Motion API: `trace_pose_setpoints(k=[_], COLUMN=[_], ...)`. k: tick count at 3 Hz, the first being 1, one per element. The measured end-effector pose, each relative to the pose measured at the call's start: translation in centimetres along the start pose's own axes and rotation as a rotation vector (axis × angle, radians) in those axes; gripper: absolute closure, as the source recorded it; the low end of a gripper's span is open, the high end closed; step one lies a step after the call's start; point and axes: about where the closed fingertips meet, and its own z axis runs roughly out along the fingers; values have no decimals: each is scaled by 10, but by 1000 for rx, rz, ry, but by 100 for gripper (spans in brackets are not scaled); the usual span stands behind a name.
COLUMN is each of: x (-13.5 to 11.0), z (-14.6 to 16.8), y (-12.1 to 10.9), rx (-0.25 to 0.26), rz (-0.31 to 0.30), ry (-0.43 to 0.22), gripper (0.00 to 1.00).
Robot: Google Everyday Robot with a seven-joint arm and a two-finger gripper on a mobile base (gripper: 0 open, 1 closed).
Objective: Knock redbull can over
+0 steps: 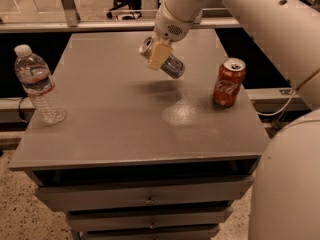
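Note:
The redbull can [172, 67] is a slim silver and blue can at the middle back of the grey table [125, 129]. It is tilted steeply, with its top pointing up and to the left and its base to the lower right. My gripper [159, 57] reaches down from the white arm [180, 9] and lies against the upper part of the can, with a beige pad in front of it. The can's base does not touch the table.
A red Coca-Cola can [228, 82] stands upright at the right of the table. A clear plastic water bottle [38, 84] stands near the left edge. Drawers sit below the table's front edge. The robot's white body [290, 184] fills the lower right.

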Motion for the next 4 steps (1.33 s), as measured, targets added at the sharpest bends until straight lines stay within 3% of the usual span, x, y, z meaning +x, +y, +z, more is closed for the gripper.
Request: trace_pose_setpoints(k=[1,2,4], x=[-8,-13,-25], z=[18,31,53], y=[17,30,62], rx=[-45,-79,-156], rz=[-52,-88,-160], ry=[55,87,101], gripper=[86,64,8])
